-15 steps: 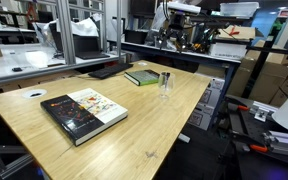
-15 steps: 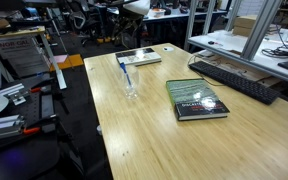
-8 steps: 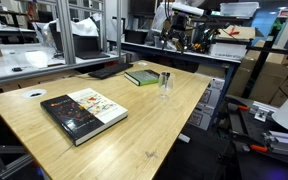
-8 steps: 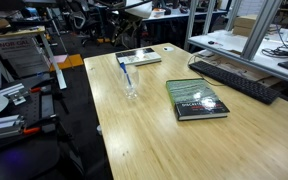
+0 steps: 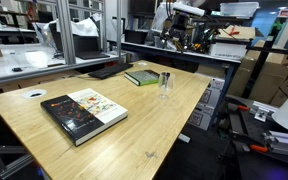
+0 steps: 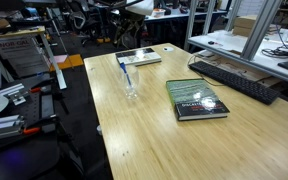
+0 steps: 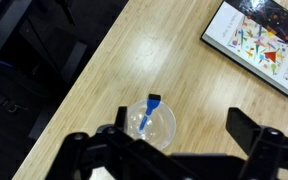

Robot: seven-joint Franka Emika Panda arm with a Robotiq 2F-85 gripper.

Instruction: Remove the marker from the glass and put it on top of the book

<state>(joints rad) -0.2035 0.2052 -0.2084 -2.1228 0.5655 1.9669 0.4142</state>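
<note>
The clear glass (image 7: pixel 152 127) stands upright on the wooden table, with a blue marker (image 7: pixel 149 108) leaning inside it. It shows in both exterior views (image 5: pixel 165 85) (image 6: pixel 131 86), and the marker (image 6: pixel 125 72) sticks out above the rim. The thin green book (image 5: pixel 141 77) (image 6: pixel 140 58) lies flat just behind the glass. My gripper (image 7: pixel 184 128) is open and empty, high above the glass. The glass lies below my left finger (image 7: pixel 119 122), not centred between the fingers. My arm (image 5: pixel 179 22) hangs above the table's far end.
A larger black-and-white book with colourful pictures (image 5: pixel 82 112) (image 6: pixel 196 98) (image 7: pixel 260 40) lies on the table (image 5: pixel 154 135). The table edge (image 7: pixel 79 85) is close to the glass. A keyboard (image 6: pixel 234 78) sits on the table's edge, and boxes and equipment stand around.
</note>
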